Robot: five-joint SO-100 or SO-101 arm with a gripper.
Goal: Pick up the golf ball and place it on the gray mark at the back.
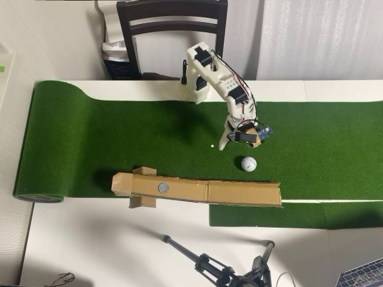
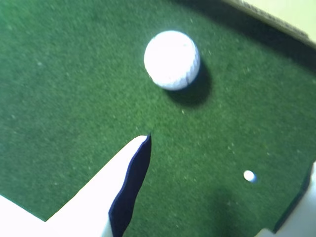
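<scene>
The white dimpled golf ball (image 1: 249, 163) lies on the green turf, just in front of and slightly right of my gripper (image 1: 238, 143) in the overhead view. Seen from the wrist, the ball (image 2: 172, 59) rests beyond the tips, not between them. My gripper (image 2: 230, 153) is open and holds nothing. One white finger with a dark pad (image 2: 123, 187) enters from the lower left, and the other only peeks in at the right edge. The gray mark (image 1: 163, 187) is a round spot on the cardboard strip, to the left of the ball.
A long cardboard strip (image 1: 239, 192) with raised sides lies across the mat's front edge; its edge (image 2: 276, 19) shows beyond the ball. A tiny white dot (image 1: 212, 145) (image 2: 249, 176) sits on the turf by the gripper. A chair (image 1: 173, 24) stands behind the arm and a tripod (image 1: 215, 266) in front.
</scene>
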